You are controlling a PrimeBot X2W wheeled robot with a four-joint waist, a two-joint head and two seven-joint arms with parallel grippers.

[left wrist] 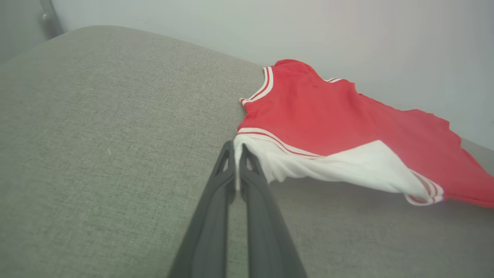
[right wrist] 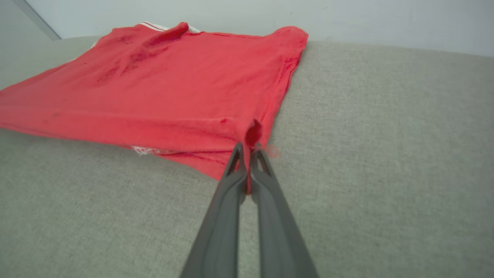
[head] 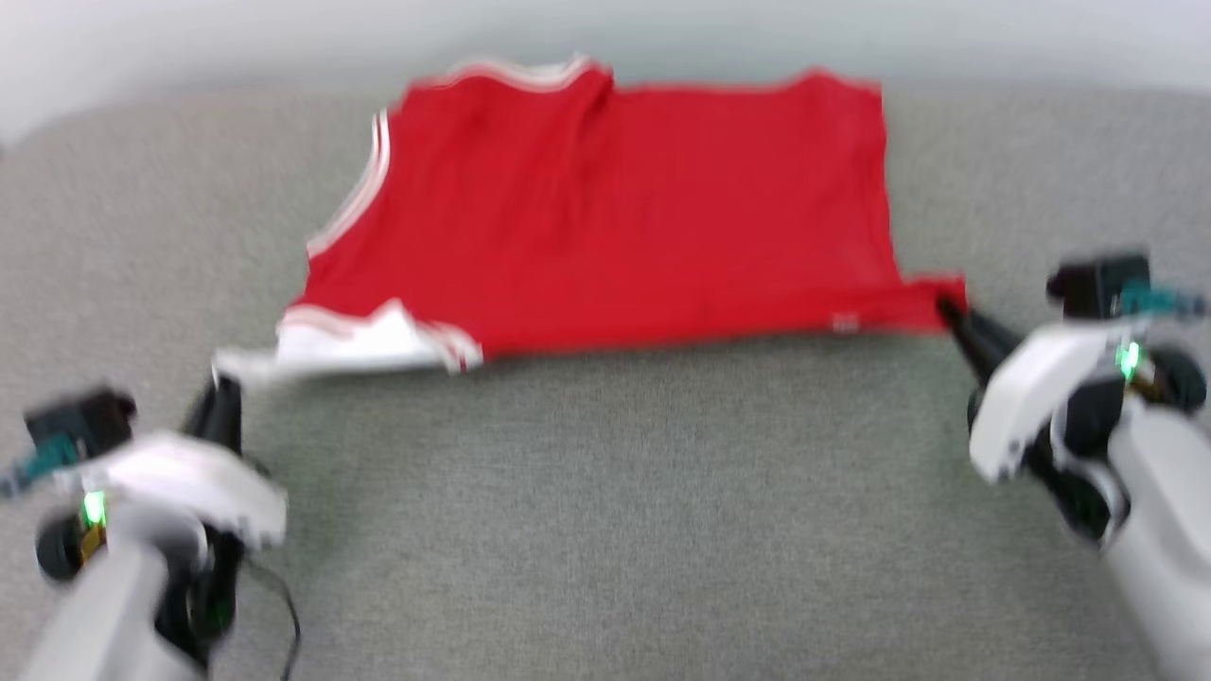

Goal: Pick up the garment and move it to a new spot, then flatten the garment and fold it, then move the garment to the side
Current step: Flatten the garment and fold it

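Red garment [head: 615,218] with near edge held up above grey cushion [head: 605,520]; wall [head: 946,33] behind.

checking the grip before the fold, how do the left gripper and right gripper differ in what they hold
The left gripper pinches the edge of the white sleeve; the right gripper pinches a red corner at the opposite end. In the head view the left gripper sits lower in the picture than the right gripper. Both are shut on the shirt, whose near edge they hold up above the grey cushion.

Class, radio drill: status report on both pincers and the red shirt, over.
Left pincer shut on white sleeve. Right pincer shut on red corner. Garment's near edge held up above grey cushion. No obstruction seen.
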